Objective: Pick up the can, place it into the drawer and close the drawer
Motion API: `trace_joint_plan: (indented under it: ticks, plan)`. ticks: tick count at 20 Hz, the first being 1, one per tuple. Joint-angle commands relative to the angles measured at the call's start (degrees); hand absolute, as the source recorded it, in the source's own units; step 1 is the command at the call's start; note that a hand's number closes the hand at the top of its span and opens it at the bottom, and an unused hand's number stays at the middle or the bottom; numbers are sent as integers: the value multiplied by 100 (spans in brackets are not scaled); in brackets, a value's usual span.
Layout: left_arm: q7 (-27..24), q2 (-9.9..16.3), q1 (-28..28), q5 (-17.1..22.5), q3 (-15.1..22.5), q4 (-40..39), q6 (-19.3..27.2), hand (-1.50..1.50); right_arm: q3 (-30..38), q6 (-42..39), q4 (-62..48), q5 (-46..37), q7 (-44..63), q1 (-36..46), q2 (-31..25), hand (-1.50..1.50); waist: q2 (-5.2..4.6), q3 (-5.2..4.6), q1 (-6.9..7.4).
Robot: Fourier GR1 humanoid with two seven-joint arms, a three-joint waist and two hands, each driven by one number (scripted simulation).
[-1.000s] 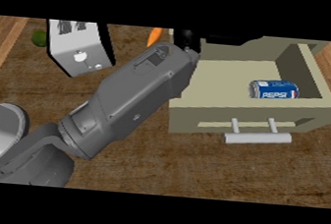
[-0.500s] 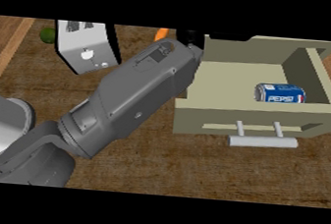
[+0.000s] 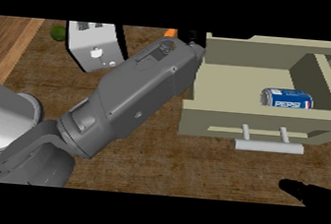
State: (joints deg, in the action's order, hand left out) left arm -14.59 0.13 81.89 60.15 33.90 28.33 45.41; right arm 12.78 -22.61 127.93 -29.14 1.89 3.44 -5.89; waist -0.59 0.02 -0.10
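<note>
The blue cylindrical Pepsi can (image 3: 286, 98) lies on its side inside the open beige drawer (image 3: 219, 119) on the wooden desk (image 3: 193, 165), the left hand's state hidden beyond its grey forearm (image 3: 133, 96), while the black right hand (image 3: 315, 193) barely shows, its state unclear.

A kitchen — wooden counter (image 3: 193, 170), toaster (image 3: 94, 46), open drawer (image 3: 269, 122).
</note>
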Motion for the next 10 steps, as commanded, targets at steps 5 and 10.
trace_joint_plan:
  ticks: [5,10]
  plan:
    - [277,97,-198,-215,-5,212,104,-150,-970,1145,-2013,-1943,-549,1179,-15,-150,23,-1,208]
    - [485,388,-227,-393,-58,436,158,-150,-1290,1288,-2956,-2528,-667,1730,-228,-150,46,-2,166]
